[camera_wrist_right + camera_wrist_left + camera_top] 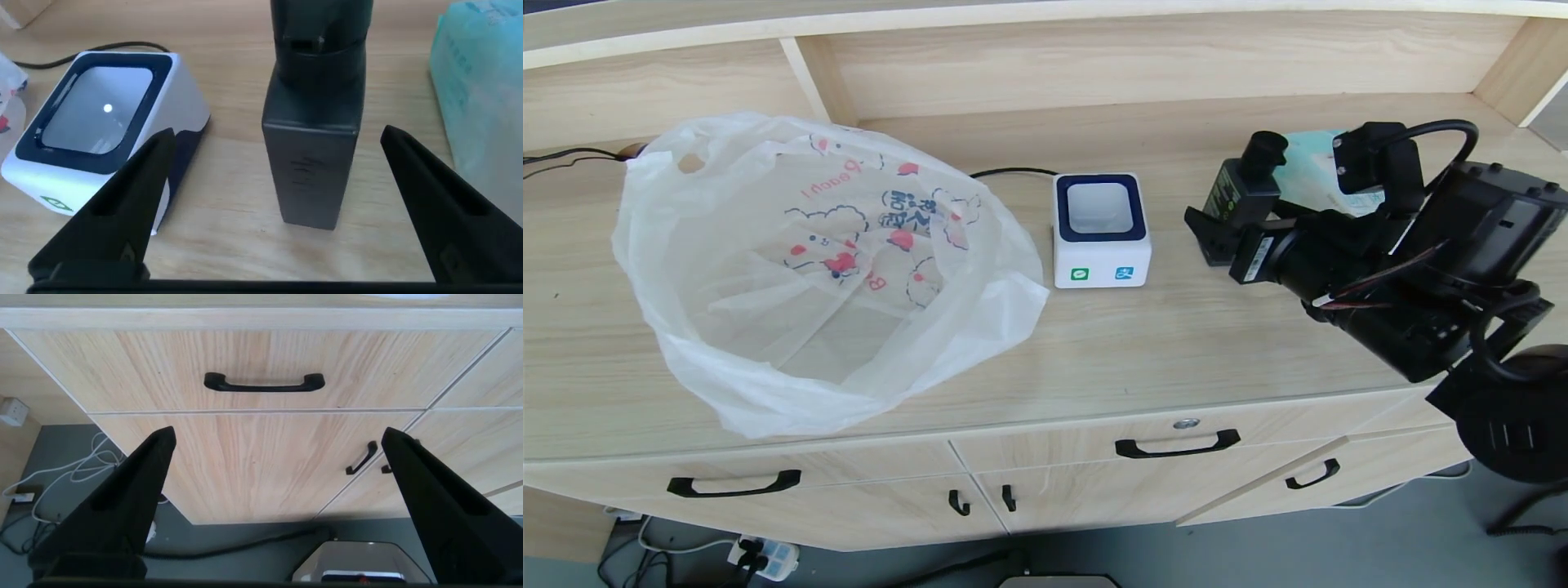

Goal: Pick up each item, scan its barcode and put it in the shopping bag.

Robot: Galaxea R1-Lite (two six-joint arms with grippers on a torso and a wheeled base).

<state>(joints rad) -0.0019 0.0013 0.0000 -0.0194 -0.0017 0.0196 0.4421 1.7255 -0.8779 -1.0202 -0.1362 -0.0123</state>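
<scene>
Right gripper (276,139) spread wide, straddling upright dark bottle (313,167) without touching, just right of scanner (1101,231); pale pack (1308,173) behind. Shopping bag (809,269) open at counter (1176,343) left. Left gripper (278,441) released, facing drawer fronts (261,469).

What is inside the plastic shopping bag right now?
No items show inside the shopping bag; through its open mouth only its own printed film shows. Folds could hide something flat.

counter (1176,343) — light wood | drawers (1078,469) — black handles (1177,446) | floor (1258,555) dark grey
</scene>
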